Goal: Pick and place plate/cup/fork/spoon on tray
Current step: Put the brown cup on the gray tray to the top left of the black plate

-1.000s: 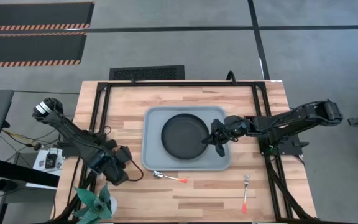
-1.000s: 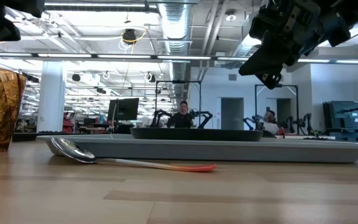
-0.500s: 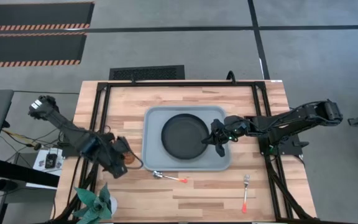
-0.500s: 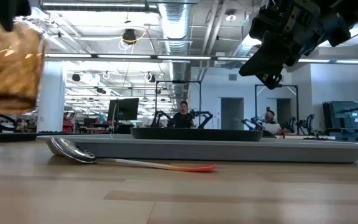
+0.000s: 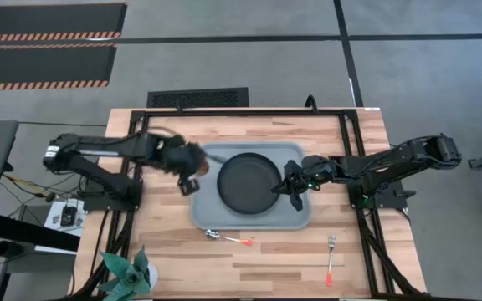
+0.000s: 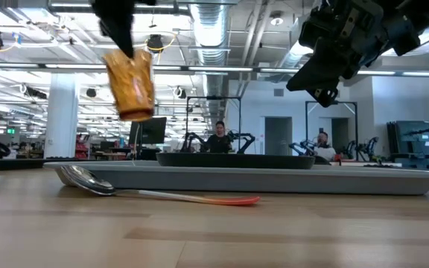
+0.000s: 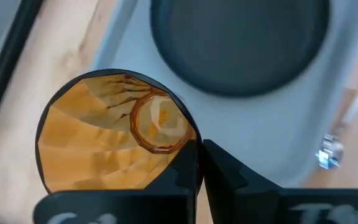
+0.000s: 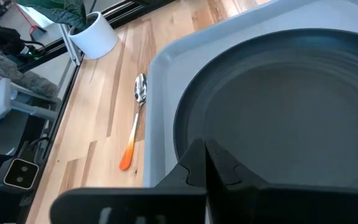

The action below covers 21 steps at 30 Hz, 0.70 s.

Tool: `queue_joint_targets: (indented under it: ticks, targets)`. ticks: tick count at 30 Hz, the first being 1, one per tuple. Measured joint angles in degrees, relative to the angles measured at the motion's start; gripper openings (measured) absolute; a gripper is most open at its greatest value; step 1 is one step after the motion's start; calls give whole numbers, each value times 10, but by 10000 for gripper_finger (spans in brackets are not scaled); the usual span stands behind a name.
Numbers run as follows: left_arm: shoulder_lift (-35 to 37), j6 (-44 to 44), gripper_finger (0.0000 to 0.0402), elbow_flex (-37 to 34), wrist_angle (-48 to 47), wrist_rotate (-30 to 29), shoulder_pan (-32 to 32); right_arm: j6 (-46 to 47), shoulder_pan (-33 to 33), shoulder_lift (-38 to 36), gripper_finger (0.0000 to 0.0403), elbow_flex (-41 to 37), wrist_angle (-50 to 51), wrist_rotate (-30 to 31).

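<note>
Left gripper (image 5: 192, 170) is clamped on the rim of the cup (image 6: 130, 83), carried upright, mouth up, in the air over the tray (image 5: 203, 213) edge, beside the plate (image 5: 247, 182). Judged: textured glass, light, rigid, breakable, slippery; the wall pinch suits it, set down gently. Right gripper (image 5: 294, 191) hangs closed and empty over the plate's rim. Spoon (image 5: 228, 237) and fork (image 5: 330, 259) lie on the table

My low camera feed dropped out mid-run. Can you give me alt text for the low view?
The cup hangs in the air, tilted, held from above by the left gripper, near the tray's end. The plate sits on the tray; the spoon lies on the table in front.
</note>
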<state>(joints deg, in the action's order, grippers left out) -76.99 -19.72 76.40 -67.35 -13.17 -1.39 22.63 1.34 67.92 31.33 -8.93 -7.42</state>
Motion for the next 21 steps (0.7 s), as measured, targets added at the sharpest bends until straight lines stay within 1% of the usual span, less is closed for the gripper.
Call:
queue_joint_targets:
  ticks: [5, 8, 11, 16, 21]
  targets:
    - [-60, 127, 0, 8, 44, 30, 70, 0, 0, 0, 6, 0, 0, 1]
    - [-95, 184, 0, 8, 60, 56, 93, 0, 0, 0, 6, 0, 1, 9]
    - [-128, 222, 0, 8, 58, 59, 108, 0, 0, 0, 6, 0, 3, 15]
    - [-171, 238, 0, 8, 60, 53, 131, 0, 0, 0, 6, 0, 3, 22]
    - [-189, 240, 0, 3, 86, 52, 154, 4, 0, 0, 6, 0, 3, 29]
